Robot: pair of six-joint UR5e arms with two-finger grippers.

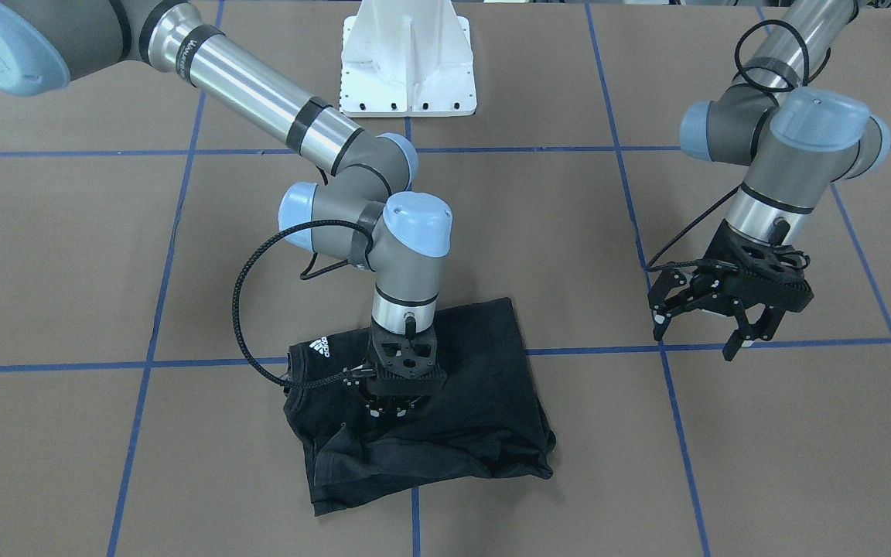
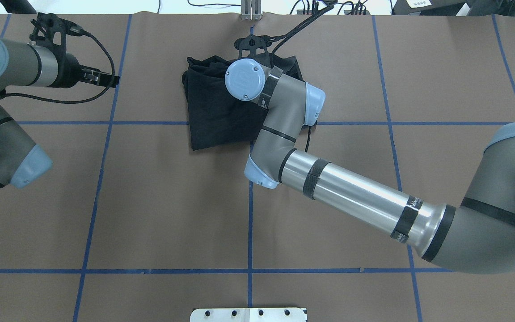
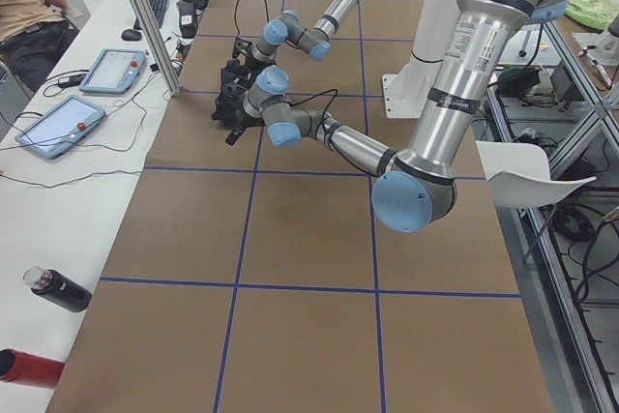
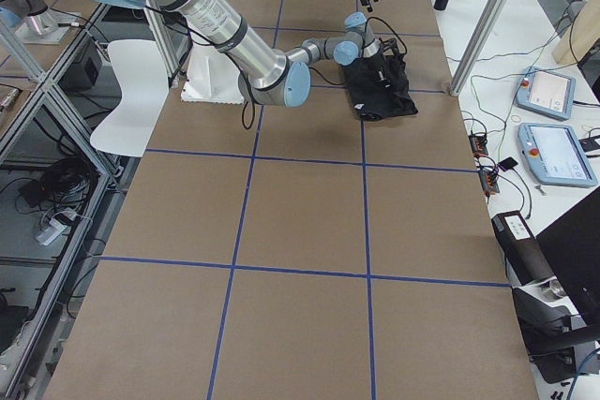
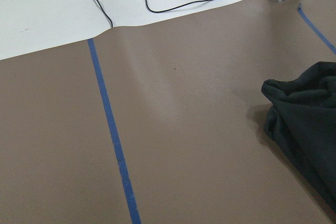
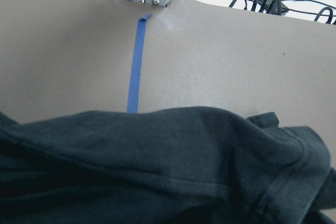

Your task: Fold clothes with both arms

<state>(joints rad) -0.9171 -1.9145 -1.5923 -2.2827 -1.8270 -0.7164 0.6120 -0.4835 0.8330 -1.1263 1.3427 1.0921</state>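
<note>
— how's the light?
— bright and even, coming from above. the brown surface [image 1: 538,232] looks flat, with only soft, short shadows.
— any glare?
— a white streak runs along the metal tube of the right arm [image 2: 365,197] in the overhead view. the upper left of the left wrist view is washed out to white.
— sharpness?
— the fixed views are crisp. the black t-shirt [image 1: 484,418] swallows fold detail, and its nearest cloth in the right wrist view is slightly soft.
</note>
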